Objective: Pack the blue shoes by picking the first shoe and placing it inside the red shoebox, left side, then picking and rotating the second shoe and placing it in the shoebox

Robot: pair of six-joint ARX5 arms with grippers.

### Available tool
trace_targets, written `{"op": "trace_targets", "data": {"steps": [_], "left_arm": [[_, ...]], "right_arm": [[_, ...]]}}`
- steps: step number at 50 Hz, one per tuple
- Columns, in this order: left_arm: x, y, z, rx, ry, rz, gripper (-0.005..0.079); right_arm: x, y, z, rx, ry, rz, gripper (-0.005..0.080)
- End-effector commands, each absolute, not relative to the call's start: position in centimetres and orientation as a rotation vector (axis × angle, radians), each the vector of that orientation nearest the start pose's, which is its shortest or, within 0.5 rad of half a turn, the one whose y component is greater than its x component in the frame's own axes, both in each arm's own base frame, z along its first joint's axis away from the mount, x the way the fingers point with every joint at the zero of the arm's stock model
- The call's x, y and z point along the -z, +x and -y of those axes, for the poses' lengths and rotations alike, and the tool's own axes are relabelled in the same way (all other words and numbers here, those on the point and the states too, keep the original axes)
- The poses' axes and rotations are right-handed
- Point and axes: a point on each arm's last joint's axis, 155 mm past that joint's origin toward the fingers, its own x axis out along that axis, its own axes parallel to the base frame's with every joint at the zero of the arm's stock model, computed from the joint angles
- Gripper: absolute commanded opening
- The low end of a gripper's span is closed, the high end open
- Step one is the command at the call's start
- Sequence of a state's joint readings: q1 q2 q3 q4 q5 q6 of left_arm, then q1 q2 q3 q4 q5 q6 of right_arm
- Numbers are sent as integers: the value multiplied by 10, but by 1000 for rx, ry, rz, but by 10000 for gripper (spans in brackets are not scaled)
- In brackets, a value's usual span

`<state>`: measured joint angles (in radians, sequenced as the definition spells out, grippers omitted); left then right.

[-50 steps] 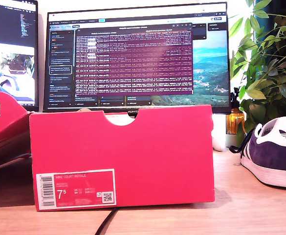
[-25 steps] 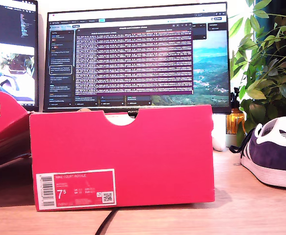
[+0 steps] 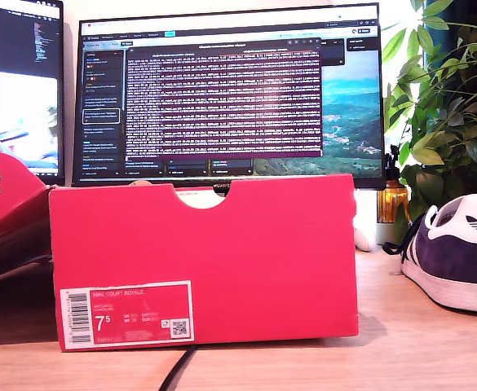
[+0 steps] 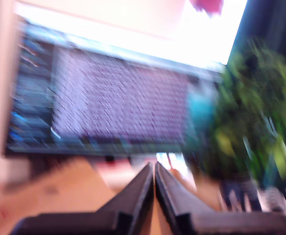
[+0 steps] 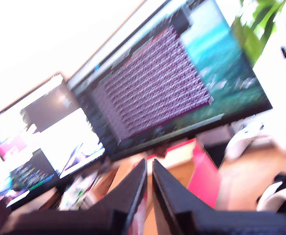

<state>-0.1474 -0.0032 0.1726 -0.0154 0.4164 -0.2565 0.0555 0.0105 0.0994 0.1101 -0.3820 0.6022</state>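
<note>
The red shoebox [image 3: 222,252] stands in the middle of the wooden table in the exterior view, with its label side and half-round notch facing the camera. One blue shoe [image 3: 458,252] rests on the table at the exterior view's right, heel tab showing. What lies inside the box is hidden. No arm shows in the exterior view. The first wrist view is blurred; my first gripper [image 4: 154,169] is shut with nothing between its fingers. My second gripper [image 5: 149,164] is also shut and empty, with the red shoebox [image 5: 204,174] beyond it.
A red lid [image 3: 2,195] leans at the exterior view's left. A wide monitor [image 3: 230,98] stands behind the box, and a leafy plant [image 3: 450,98] fills the back right. A black cable [image 3: 177,371] runs out from under the box.
The box and the shoe have not moved. Only the pictures on the two monitors have changed.
</note>
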Motion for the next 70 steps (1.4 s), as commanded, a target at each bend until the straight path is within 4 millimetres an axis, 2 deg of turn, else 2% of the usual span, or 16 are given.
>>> {"op": "trace_targets", "data": {"steps": [1, 8, 16, 24, 29, 35, 40, 49, 60, 66, 70], "left_arm": [[-245, 200, 110, 596, -155, 76, -19], [-226, 193, 115, 618, -12, -17, -19], [-207, 190, 125, 669, 15, -138, -19], [-186, 190, 142, 738, 17, -256, -19], [-175, 187, 158, 791, -47, -350, -19], [-174, 183, 174, 820, -126, -410, -19], [-171, 185, 176, 750, -250, -478, -19], [-147, 184, 169, 601, -341, -599, -19], [-116, 181, 176, 507, -343, -724, -19], [-97, 183, 174, 418, -333, -777, -19], [-89, 189, 170, 348, -324, -780, -19]], "right_arm": [[-248, 221, -84, -495, 551, 65, -11], [-245, 227, -84, -468, 517, -7, -11], [-237, 244, -85, -437, 471, -114, -11], [-234, 266, -86, -416, 446, -207, -11], [-233, 282, -87, -406, 431, -259, -10], [-234, 300, -89, -403, 387, -298, 2], [-234, 313, -90, -398, 389, -331, 3], [-229, 330, -96, -403, 373, -378, 3], [-226, 348, -107, -409, 363, -431, 4], [-225, 351, -113, -422, 323, -466, 5], [-219, 350, -109, -384, 306, -521, 5]]}}
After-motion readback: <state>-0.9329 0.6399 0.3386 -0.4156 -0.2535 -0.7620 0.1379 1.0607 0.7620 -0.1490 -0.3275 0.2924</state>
